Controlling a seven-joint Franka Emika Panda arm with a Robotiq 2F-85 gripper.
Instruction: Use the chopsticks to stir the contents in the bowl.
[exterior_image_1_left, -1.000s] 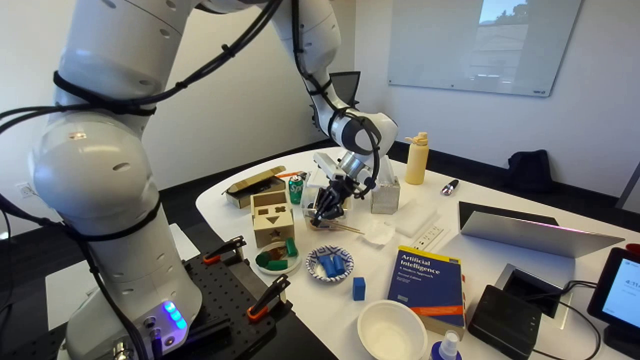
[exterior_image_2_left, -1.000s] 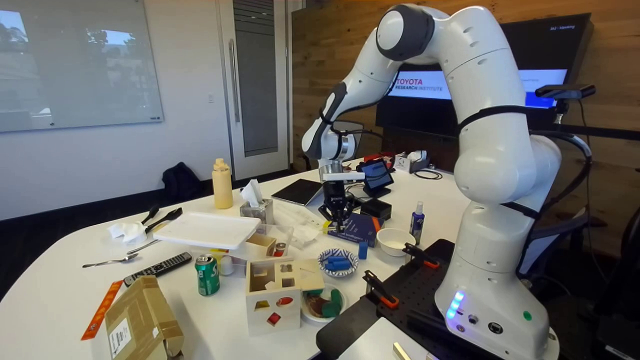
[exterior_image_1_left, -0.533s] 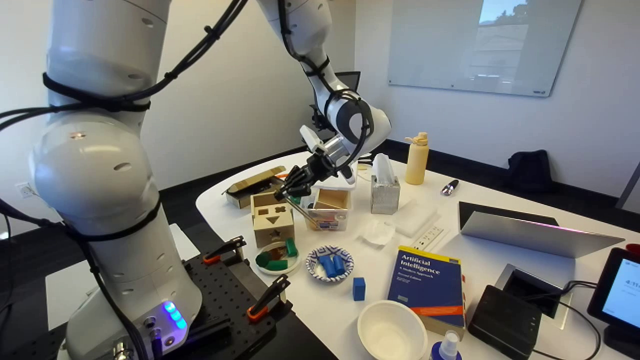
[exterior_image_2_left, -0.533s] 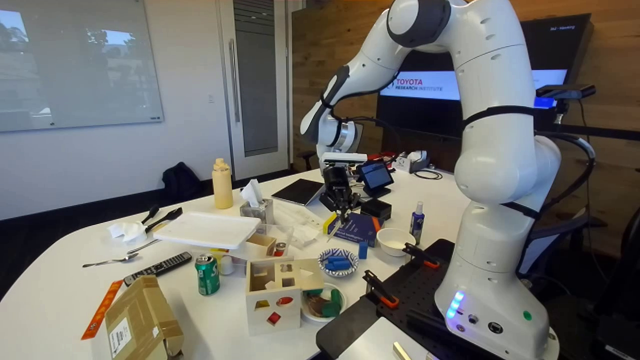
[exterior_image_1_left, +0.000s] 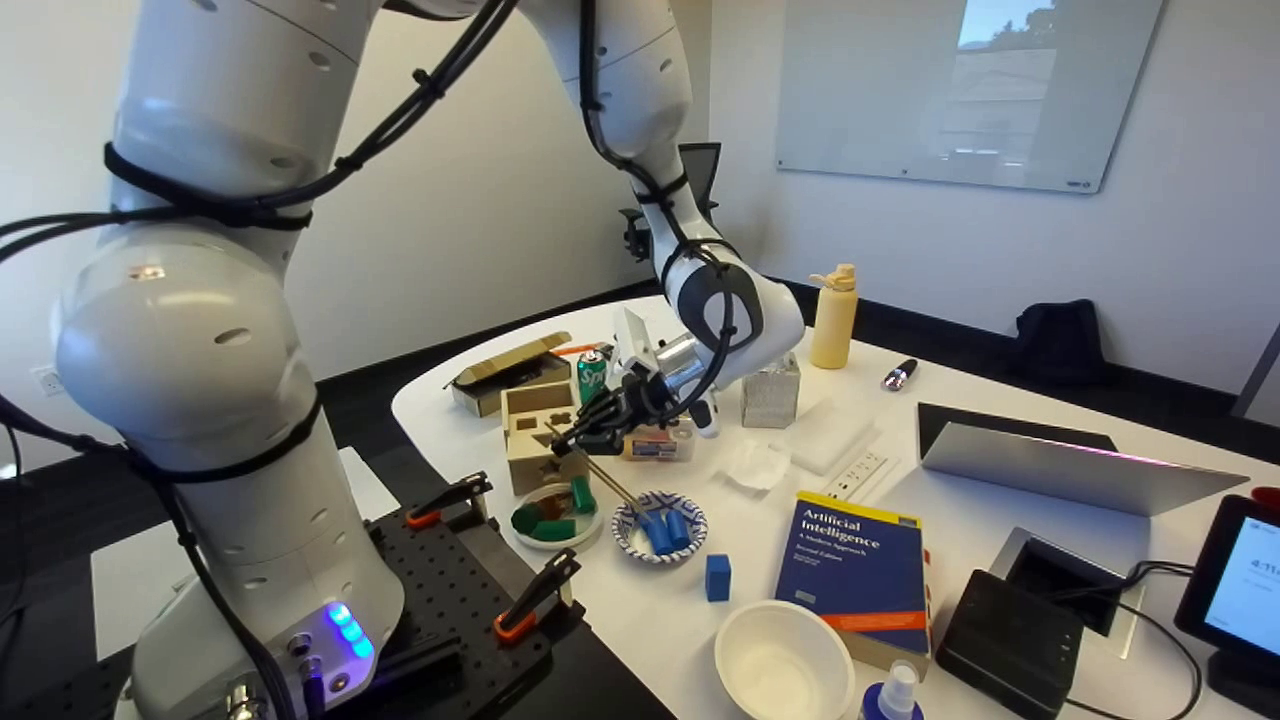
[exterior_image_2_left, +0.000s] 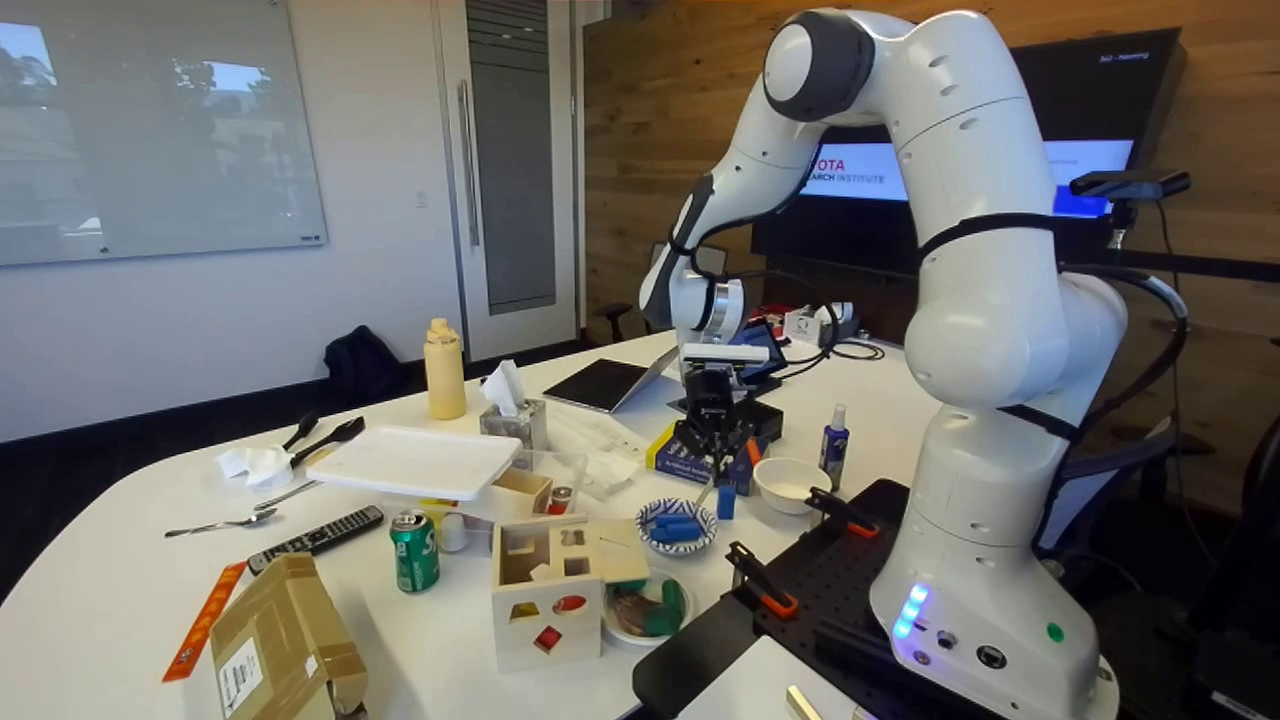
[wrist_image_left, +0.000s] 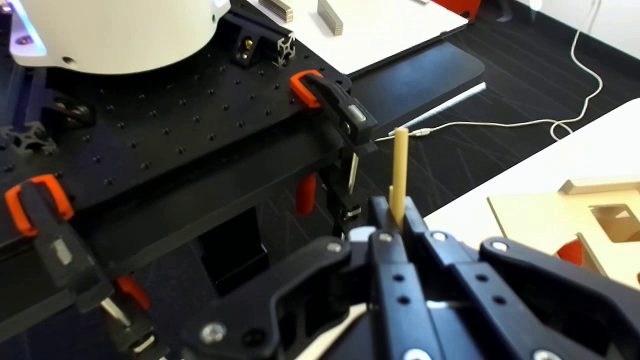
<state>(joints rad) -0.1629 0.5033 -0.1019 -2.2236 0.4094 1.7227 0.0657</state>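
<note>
While the pincer (wrist_image_left: 396, 210) clasps them, the chopsticks (wrist_image_left: 400, 167) now reach down to the patterned bowl (exterior_image_1_left: 623, 528), lower than before.

The arm (exterior_image_2_left: 985, 140) is arched high above the gripper (wrist_image_left: 397, 215), bent at the elbow (exterior_image_2_left: 788, 58). Behind and above the fingers (wrist_image_left: 388, 251), the wrist (exterior_image_1_left: 775, 320) is held tilted; the gripper is pointed down and toward the base (exterior_image_1_left: 300, 560), well apart ahead. The fingers are brought close together in a pinching grip.
</note>
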